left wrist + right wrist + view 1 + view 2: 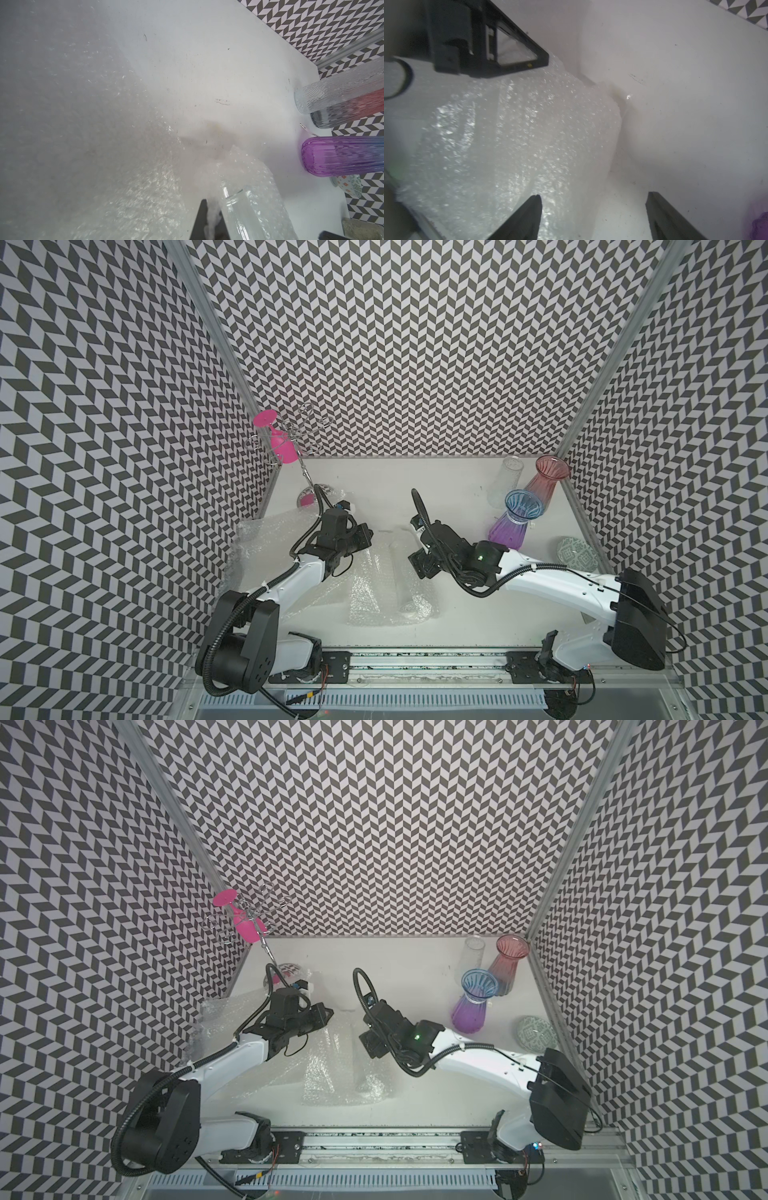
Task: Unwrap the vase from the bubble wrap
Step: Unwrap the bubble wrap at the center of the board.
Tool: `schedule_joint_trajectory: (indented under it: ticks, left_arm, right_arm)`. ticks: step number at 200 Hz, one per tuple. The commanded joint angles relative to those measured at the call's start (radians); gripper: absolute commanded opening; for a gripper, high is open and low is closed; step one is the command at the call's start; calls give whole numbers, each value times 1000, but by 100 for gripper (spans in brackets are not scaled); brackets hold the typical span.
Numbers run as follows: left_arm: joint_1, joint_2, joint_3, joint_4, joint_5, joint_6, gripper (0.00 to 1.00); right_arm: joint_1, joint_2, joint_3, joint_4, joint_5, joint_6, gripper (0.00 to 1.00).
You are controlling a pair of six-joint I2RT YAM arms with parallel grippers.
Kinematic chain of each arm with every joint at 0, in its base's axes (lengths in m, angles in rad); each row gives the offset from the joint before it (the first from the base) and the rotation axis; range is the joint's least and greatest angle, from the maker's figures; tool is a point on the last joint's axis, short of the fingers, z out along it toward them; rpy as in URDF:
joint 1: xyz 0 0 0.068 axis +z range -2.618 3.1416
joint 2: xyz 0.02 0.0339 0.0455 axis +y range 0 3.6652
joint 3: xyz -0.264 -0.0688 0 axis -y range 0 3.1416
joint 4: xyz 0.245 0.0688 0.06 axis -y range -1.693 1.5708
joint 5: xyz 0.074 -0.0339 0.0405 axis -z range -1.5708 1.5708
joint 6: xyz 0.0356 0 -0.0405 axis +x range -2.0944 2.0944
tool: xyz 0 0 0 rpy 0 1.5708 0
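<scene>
Lower centre in both top views, the clear vase (401,576) lies amid crinkled bubble wrap (370,593). The left gripper (209,212) is pinched on a fold of the sheet. The right gripper (593,195) stands apart, empty. The film looks light and floppy (the glass likely slippery, breakable), so a loose edge seems the best hold.

A robot lab cell: chevron-patterned walls (415,344) on aluminium posts (208,323) box in a white table (436,489), with two arms (299,576) mounted on a front rail (428,659).
</scene>
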Motion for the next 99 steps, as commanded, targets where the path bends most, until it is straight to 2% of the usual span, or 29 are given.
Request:
schedule_joint_trajectory:
  ticks: [1, 26, 70, 79, 91, 99]
  left_arm:
    - [-17, -47, 19, -68, -30, 46, 0]
    - [-17, -75, 7, -84, -33, 58, 0]
    - [-17, -77, 10, -108, -27, 74, 0]
    - [-17, -77, 12, -111, -26, 77, 0]
    - [-16, -74, 17, -117, -27, 84, 0]
    - [-16, -76, 18, -121, -30, 88, 0]
  right_arm:
    - [16, 75, 19, 3, -46, 21, 85]
    - [16, 116, -2, 41, -46, 21, 84]
    - [-11, 139, -51, 84, -23, 24, 71]
    - [-16, 138, -64, 92, -27, 27, 62]
    - [-21, 131, -79, 100, -29, 33, 38]
    - [-24, 123, -89, 104, -30, 39, 27]
